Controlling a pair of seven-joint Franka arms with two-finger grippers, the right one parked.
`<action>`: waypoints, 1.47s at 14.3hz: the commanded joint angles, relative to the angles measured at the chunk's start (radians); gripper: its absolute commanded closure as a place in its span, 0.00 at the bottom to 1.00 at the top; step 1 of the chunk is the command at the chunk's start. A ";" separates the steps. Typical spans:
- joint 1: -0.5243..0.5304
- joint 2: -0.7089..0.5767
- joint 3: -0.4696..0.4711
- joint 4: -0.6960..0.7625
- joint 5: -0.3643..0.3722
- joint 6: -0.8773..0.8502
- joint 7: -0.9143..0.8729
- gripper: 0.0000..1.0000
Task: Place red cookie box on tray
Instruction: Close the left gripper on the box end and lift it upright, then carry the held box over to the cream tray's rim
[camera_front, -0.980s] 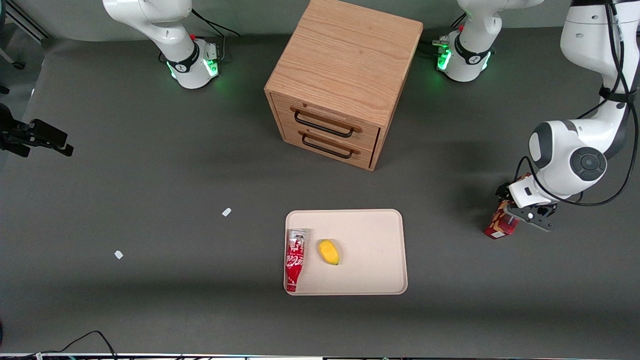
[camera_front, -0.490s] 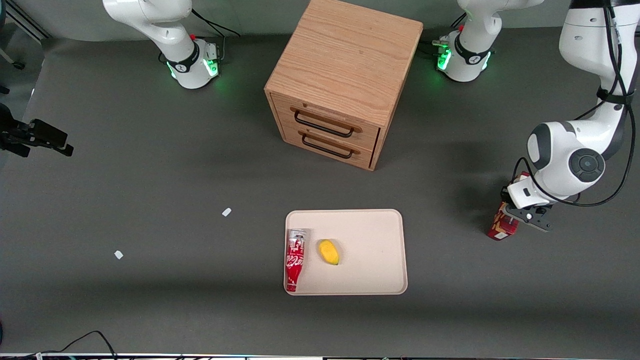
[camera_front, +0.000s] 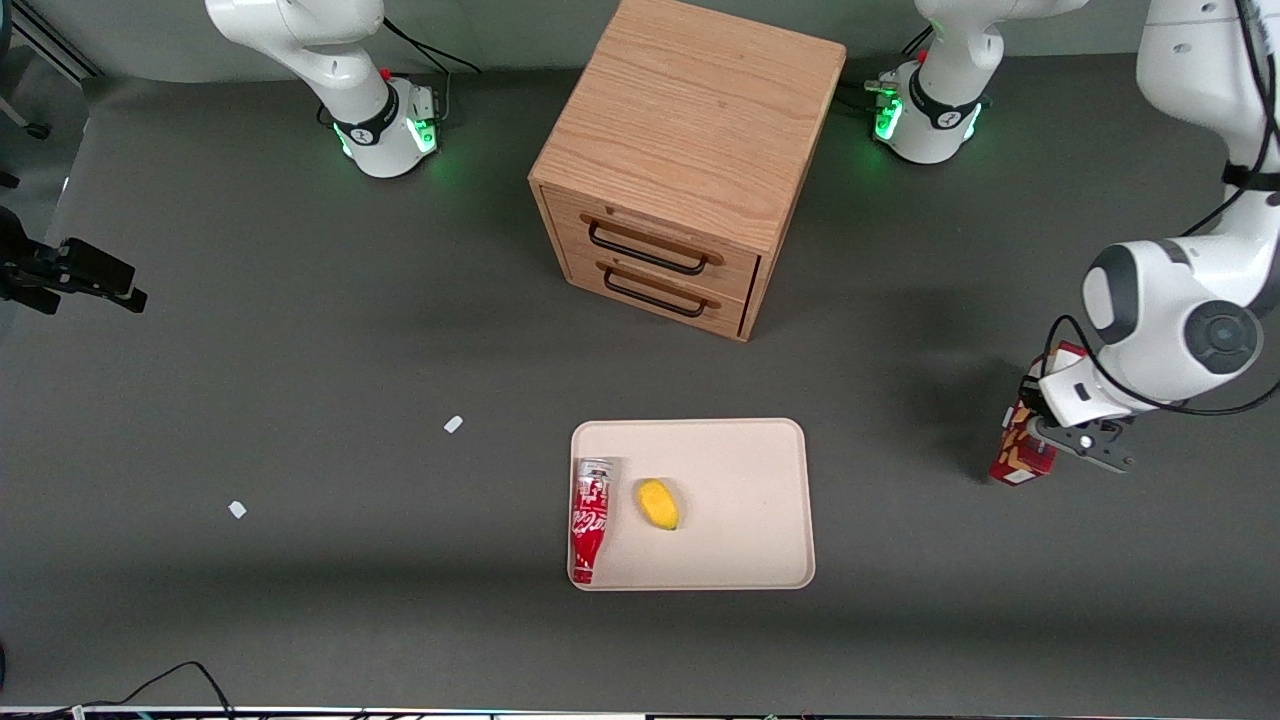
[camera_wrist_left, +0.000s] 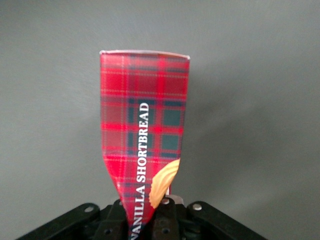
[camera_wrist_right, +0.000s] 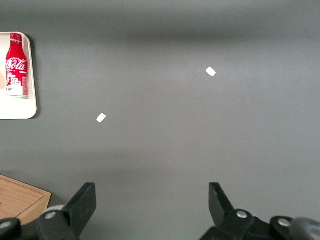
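Gripping the slim tartan-red cardboard cookie box (camera_front: 1024, 447), the left arm's black gripper (camera_front: 1062, 437) has drifted toward the working arm's end of the grey desk (camera_front: 300, 350) since a second ago, well apart from the flat cream-beige tray (camera_front: 740, 470). That tray holds a red-and-white soda bottle-can (camera_front: 590, 518) and a yellow fruit (camera_front: 658, 504). From the left wrist, the jaws are clamped on the box (camera_wrist_left: 145, 130).
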 joint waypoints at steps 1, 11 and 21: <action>-0.030 -0.025 -0.024 0.198 -0.018 -0.242 -0.144 1.00; -0.163 0.222 -0.242 0.711 -0.050 -0.470 -0.818 1.00; -0.286 0.497 -0.236 0.723 0.010 -0.156 -0.869 1.00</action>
